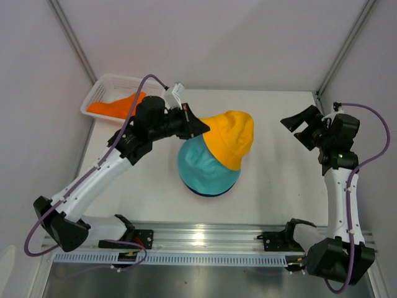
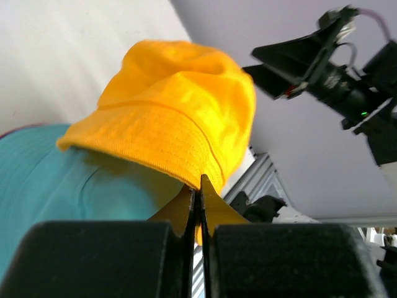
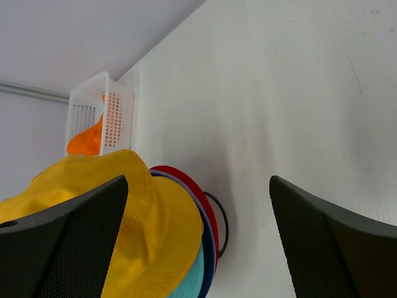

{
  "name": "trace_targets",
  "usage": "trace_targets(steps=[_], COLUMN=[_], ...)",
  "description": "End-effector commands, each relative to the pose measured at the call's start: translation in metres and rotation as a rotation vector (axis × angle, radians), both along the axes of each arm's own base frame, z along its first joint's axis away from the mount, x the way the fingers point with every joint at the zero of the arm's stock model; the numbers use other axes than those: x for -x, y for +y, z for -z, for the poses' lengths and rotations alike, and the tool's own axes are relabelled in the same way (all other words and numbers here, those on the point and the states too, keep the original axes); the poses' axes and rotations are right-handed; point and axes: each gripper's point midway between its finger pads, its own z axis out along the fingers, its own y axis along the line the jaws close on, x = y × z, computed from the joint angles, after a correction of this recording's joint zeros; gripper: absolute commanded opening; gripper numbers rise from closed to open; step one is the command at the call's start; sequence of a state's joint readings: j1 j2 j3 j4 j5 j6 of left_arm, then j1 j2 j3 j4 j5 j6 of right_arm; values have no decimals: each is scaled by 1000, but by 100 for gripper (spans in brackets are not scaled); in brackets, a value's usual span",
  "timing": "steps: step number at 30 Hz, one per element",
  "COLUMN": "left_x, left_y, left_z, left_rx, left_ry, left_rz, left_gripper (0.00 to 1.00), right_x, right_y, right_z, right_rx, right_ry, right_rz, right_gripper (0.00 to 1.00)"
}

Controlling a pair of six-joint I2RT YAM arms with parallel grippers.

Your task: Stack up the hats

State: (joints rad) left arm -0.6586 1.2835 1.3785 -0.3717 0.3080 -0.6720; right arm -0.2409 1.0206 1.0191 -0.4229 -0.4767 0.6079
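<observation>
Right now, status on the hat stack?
Left end effector shut on yellow hat, draped over teal hat. Right end effector open, empty. Orange hat in white basket.

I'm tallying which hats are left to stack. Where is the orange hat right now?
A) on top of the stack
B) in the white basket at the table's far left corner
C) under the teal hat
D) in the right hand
B: the orange hat lies in the white slatted basket, while the left hand pinches the brim of the yellow hat, tilted over the teal hat.
</observation>
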Motion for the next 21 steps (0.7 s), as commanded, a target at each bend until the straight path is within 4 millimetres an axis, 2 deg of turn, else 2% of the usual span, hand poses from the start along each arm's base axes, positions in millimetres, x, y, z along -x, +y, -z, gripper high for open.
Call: trace_targets(steps=[1, 4, 10, 11, 12, 14, 15, 17, 20, 21], left_x=[1, 10, 28, 30, 34, 43, 46, 56, 59, 59], left_y=[23, 36, 70, 73, 76, 78, 79, 79, 93, 97], left_z=[25, 36, 41, 43, 55, 53, 64, 63, 81, 96], left_rx=[-46, -26, -38, -37, -53, -35, -42, -32, -83, -107], left_ry=[25, 50, 44, 47, 79, 79, 99, 86, 123, 149], left_rz=[-60, -64, -137, -142, -147, -131, -123, -88, -150, -168], left_gripper=[1, 1, 2, 2, 2, 1, 1, 1, 1, 1], right_x=[0, -3, -10, -10, -12, -13, -13, -14, -15, -15], right_y=[24, 47, 79, 84, 86, 94, 95, 99, 106, 108], right_z=[-16, -15, -3, -1, 3, 5, 6, 8, 11, 11], right_rx=[25, 42, 70, 69, 70, 69, 72, 71, 72, 74], right_ry=[-87, -87, -53, -48, -37, -33, -29, -23, -12, -12], right_rz=[-109, -188, -267, -281, -281, -296, -295, -306, -324, -327], right_gripper=[99, 99, 99, 100, 99, 99, 99, 99, 99, 99])
